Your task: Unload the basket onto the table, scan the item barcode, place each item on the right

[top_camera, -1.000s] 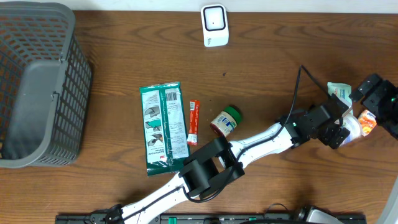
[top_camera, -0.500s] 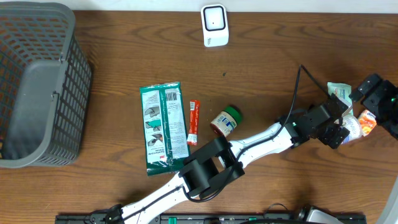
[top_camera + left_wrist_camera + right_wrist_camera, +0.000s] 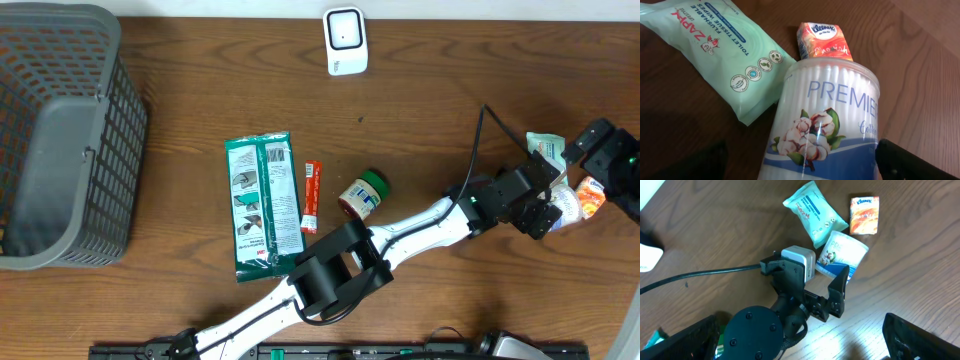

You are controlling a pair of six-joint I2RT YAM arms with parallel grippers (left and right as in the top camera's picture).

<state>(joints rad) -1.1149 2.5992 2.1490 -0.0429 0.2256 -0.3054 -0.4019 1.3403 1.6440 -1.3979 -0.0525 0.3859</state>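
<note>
Evidently nothing has shifted lately: left claw (image 3: 829,277) stays spread astride the tub (image 3: 830,115) (no pinch yet), right claw (image 3: 592,150) equally spread, so the scan remains far off.

The setting is a mock retail checkout arranged as a robot test station. A wood-grain surface (image 3: 200,90) carries a grey shopping basket (image 3: 125,150), a white barcode scanner (image 3: 345,40) and packaged shop goods: a green packet (image 3: 262,205), a red sachet (image 3: 311,197), a jar (image 3: 362,193), a wipes pack (image 3: 720,55), a tissue pack (image 3: 825,42) and a clear tub (image 3: 830,125) with a cotton print. A robot arm (image 3: 420,228) extends across the surface.
</note>
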